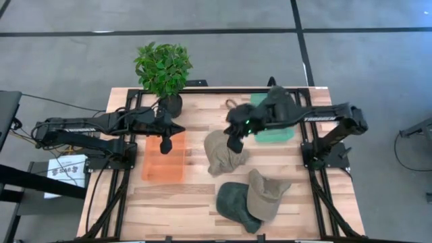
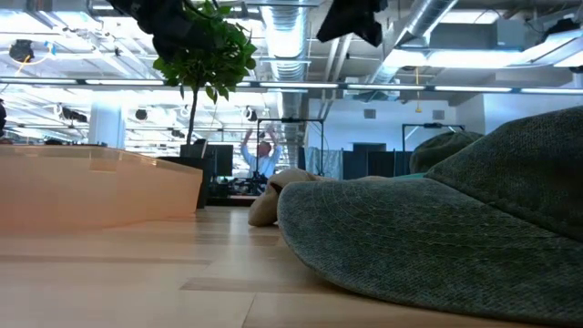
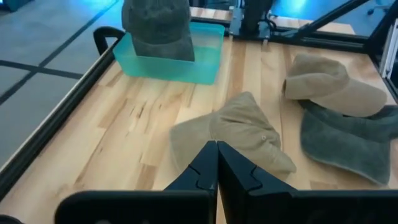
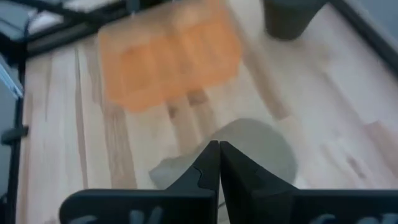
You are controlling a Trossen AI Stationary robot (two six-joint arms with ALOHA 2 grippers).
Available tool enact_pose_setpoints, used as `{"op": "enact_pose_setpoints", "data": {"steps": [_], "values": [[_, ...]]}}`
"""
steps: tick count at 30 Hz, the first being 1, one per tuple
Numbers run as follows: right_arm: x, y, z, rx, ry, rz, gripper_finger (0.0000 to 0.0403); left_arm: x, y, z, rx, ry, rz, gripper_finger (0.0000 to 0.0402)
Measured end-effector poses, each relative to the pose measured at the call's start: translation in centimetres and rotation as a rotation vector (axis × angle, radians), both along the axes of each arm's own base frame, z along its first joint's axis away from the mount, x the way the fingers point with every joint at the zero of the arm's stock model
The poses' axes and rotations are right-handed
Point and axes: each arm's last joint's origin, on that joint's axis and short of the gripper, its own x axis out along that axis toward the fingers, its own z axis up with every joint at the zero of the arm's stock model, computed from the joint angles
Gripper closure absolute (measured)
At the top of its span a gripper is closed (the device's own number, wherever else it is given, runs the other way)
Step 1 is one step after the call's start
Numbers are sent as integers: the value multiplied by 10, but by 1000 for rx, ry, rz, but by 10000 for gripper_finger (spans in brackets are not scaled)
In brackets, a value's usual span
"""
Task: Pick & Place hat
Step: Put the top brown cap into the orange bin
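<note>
Several caps are on the table. A tan cap (image 1: pixel 223 154) lies crumpled at mid-table, also visible in the wrist views (image 3: pixel 239 130) (image 4: pixel 249 149). A dark green cap (image 1: pixel 278 104) sits in the teal bin (image 1: pixel 270 133). Near the front edge, another tan cap (image 1: pixel 266 196) partly overlaps a dark green cap (image 1: pixel 235 202). My right gripper (image 1: pixel 235 142) (image 4: pixel 219 165) hangs shut above the far edge of the mid-table tan cap, well off the table in the low view (image 2: pixel 351 23). My left gripper (image 1: pixel 166 143) (image 3: pixel 216 168) is shut over the orange bin (image 1: pixel 164 156).
A potted plant (image 1: pixel 163 71) stands at the far edge beside the orange bin. The dark green cap (image 2: pixel 455 237) fills the foreground of the low view. Bare wood lies between the orange bin and the tan cap and along the near left of the table.
</note>
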Motion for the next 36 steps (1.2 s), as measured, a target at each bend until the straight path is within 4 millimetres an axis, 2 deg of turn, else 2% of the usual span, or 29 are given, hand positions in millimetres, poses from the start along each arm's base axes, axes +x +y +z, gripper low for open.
{"op": "enact_pose_setpoints", "data": {"steps": [5,10,13,19,24,28,36], "values": [[17,17,-22,63,48,-26,402,0,-3,0,-46,-5,-29,401],[19,40,-31,57,82,-36,403,1,-18,0,-78,-8,-58,401],[11,55,-29,36,97,-43,403,1,-29,0,-85,-14,-42,401],[-21,85,-18,8,163,-74,403,7,-49,-4,-123,-19,-45,402],[-42,107,-18,-8,210,-134,403,16,-62,-7,-167,-45,-64,402],[-52,117,-33,30,238,-203,403,25,-72,-11,-176,-51,-64,402],[-63,124,-68,184,224,-507,402,38,-78,-21,-188,-37,-70,402]]}}
